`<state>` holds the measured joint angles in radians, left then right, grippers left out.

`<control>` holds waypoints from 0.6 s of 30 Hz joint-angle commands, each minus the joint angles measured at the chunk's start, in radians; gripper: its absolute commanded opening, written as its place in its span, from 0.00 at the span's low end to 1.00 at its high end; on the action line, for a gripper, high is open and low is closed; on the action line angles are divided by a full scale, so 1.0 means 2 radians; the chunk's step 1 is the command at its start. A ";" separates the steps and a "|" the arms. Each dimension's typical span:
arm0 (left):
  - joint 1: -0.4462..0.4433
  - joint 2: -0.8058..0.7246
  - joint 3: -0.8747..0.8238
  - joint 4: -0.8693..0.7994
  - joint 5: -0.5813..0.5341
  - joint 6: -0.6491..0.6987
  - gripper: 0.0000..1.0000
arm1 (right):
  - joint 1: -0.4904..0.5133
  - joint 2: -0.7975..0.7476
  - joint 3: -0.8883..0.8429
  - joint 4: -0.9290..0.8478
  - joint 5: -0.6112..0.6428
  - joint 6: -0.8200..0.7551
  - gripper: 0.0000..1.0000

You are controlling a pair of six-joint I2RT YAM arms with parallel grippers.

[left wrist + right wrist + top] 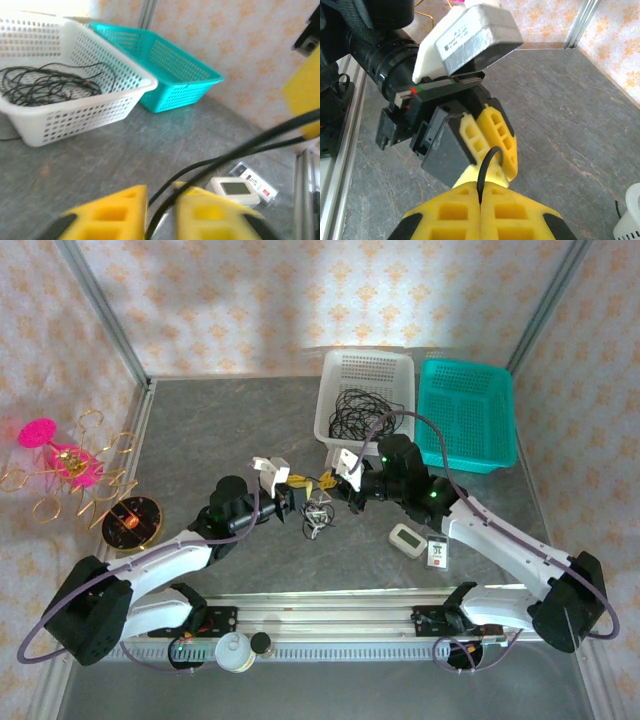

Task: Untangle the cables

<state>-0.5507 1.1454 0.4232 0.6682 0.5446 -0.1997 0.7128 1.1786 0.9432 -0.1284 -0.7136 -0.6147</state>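
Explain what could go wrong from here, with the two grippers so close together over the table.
1. The right gripper is shut on a black cable right against the left gripper, which is still closing on it; the two could collide.
2. Pulling apart may tighten the small tangle on the table instead of loosening it.
3. The tangle may drag into the white device nearby.

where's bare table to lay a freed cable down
Widest bare patch: table between back wall, white basket and left arm. Narrower strip: between the cable tangle and the near rail. Crowded at centre where left claw and right claw meet, and by the white device.
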 commanded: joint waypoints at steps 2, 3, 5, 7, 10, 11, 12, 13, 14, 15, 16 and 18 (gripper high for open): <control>-0.007 -0.008 -0.001 0.048 -0.018 0.002 0.00 | 0.005 -0.019 0.004 0.017 -0.009 0.014 0.00; -0.009 -0.011 0.001 0.041 -0.030 0.002 0.00 | 0.004 -0.023 -0.001 0.025 -0.008 0.017 0.00; -0.013 -0.021 0.004 0.027 -0.046 0.000 0.00 | 0.005 -0.030 -0.022 0.062 0.006 0.039 0.11; -0.021 -0.035 0.010 0.010 -0.050 -0.001 0.00 | 0.012 -0.047 -0.072 0.168 0.047 0.108 0.29; -0.038 -0.054 0.022 -0.015 -0.046 -0.001 0.00 | 0.023 -0.064 -0.163 0.348 0.095 0.217 0.45; -0.043 -0.059 0.026 -0.025 -0.046 -0.001 0.00 | 0.027 -0.063 -0.181 0.392 0.109 0.238 0.47; -0.049 -0.064 0.031 -0.036 -0.046 -0.001 0.00 | 0.031 -0.060 -0.194 0.423 0.127 0.256 0.48; -0.054 -0.068 0.036 -0.045 -0.047 -0.001 0.00 | 0.033 -0.053 -0.201 0.440 0.145 0.269 0.49; -0.058 -0.071 0.040 -0.053 -0.048 -0.002 0.00 | 0.033 -0.048 -0.202 0.444 0.164 0.276 0.50; -0.062 -0.074 0.044 -0.061 -0.048 -0.003 0.00 | 0.033 -0.040 -0.201 0.445 0.194 0.287 0.50; -0.066 -0.077 0.049 -0.070 -0.049 -0.002 0.00 | 0.033 -0.034 -0.199 0.445 0.232 0.300 0.51; -0.072 -0.079 0.055 -0.084 -0.050 -0.001 0.00 | 0.033 -0.022 -0.197 0.449 0.299 0.336 0.52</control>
<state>-0.6800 1.0092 0.4885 0.5552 0.4622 -0.2005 0.7780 1.1194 0.5316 0.5945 -0.3683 -0.1066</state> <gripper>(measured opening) 0.045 0.512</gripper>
